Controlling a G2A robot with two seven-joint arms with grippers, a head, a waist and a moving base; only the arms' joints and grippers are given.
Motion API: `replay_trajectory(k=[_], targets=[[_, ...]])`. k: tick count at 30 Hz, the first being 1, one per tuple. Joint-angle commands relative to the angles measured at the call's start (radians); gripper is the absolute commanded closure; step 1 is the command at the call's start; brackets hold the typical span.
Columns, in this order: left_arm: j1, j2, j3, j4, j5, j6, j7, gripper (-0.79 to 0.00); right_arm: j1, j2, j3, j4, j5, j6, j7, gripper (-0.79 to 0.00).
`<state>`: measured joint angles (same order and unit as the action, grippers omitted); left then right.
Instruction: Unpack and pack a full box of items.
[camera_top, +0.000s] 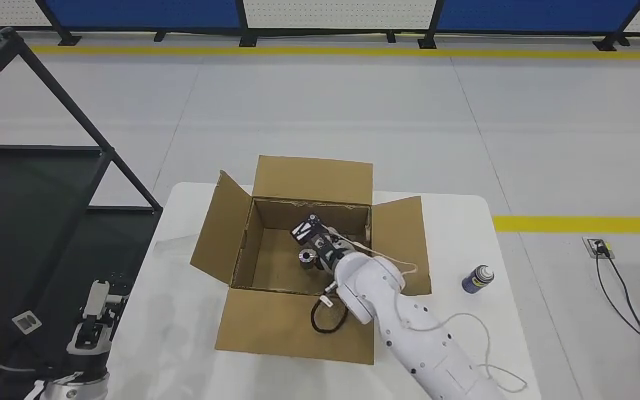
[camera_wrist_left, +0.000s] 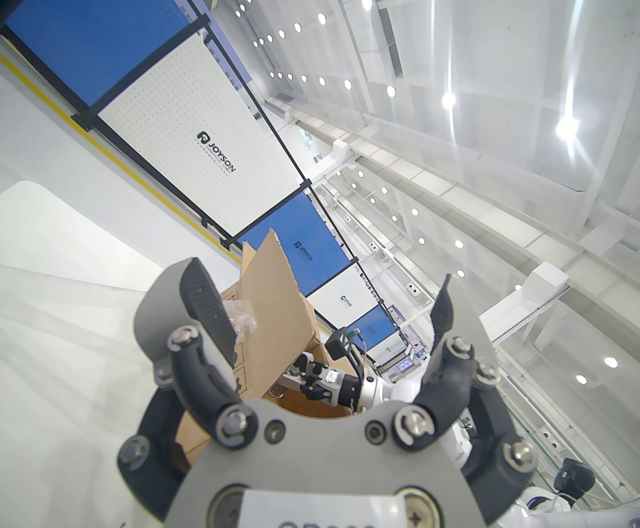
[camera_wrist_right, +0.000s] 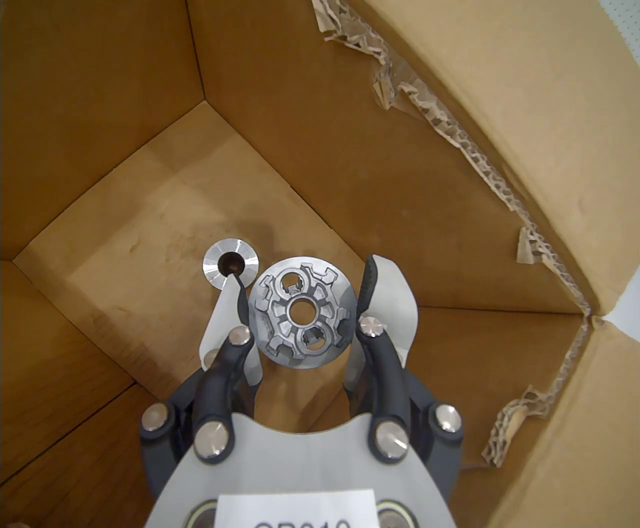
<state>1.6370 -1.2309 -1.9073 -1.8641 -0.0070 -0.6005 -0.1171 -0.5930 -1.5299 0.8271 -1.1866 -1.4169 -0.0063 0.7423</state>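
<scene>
Cardboard box (camera_top: 295, 322), right tool (camera_wrist_right: 303, 274) down inside, clasping metal disc (camera_wrist_right: 322, 332), left tool (camera_wrist_left: 320, 272) spread, aimed upward.

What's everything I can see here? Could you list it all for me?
box: one, brown cardboard, flaps open, on the table
disc: one, grey metal with cut-outs, inside the box, between the right gripper's fingers
ring: one, shiny silver, on the box floor right beside the disc
can: one, dark blue, upright on the table, apart from the box
table: one, white, under the box and can
frame: one, black bars, standing beside the table
right gripper: one, grey and black, down inside the box, closed on the disc
left gripper: one, grey and black, open and holding nothing, raised beside the table
</scene>
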Motion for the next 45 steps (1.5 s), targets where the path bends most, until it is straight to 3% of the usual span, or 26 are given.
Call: replay_trajectory(k=[1, 14, 15, 16, 21, 28, 31, 40, 45], targets=[[0.0, 0.0, 0.0, 0.0, 0.0, 0.0, 0.0, -0.785, 0.013, -0.007, -0.003, 0.034, 0.011, -0.001, -0.006, 0.0], [0.0, 0.0, 0.0, 0.0, 0.0, 0.0, 0.0, -0.785, 0.063, -0.042, 0.0, 0.183, 0.058, 0.007, -0.055, -0.006], [0.0, 0.0, 0.0, 0.0, 0.0, 0.0, 0.0, -0.785, 0.065, -0.044, 0.002, 0.192, 0.061, 0.008, -0.058, -0.132], [0.0, 0.0, 0.0, 0.0, 0.0, 0.0, 0.0, -0.785, 0.067, -0.045, 0.003, 0.199, 0.064, 0.008, -0.061, -0.175], [0.0, 0.0, 0.0, 0.0, 0.0, 0.0, 0.0, -0.785, 0.07, -0.051, 0.014, 0.218, 0.069, 0.005, -0.074, -0.296], [0.0, 0.0, 0.0, 0.0, 0.0, 0.0, 0.0, -0.785, 0.057, -0.051, 0.03, 0.212, 0.055, 0.001, -0.088, -0.391], [0.0, 0.0, 0.0, 0.0, 0.0, 0.0, 0.0, -0.785, 0.049, -0.05, 0.041, 0.203, 0.053, -0.001, -0.094, -0.56], [0.0, 0.0, 0.0, 0.0, 0.0, 0.0, 0.0, -0.785, 0.017, -0.044, 0.07, 0.138, 0.024, -0.015, -0.102, -0.727], [0.0, 0.0, 0.0, 0.0, 0.0, 0.0, 0.0, -0.785, -0.046, -0.029, 0.096, -0.008, -0.027, -0.021, -0.121, -0.785]])
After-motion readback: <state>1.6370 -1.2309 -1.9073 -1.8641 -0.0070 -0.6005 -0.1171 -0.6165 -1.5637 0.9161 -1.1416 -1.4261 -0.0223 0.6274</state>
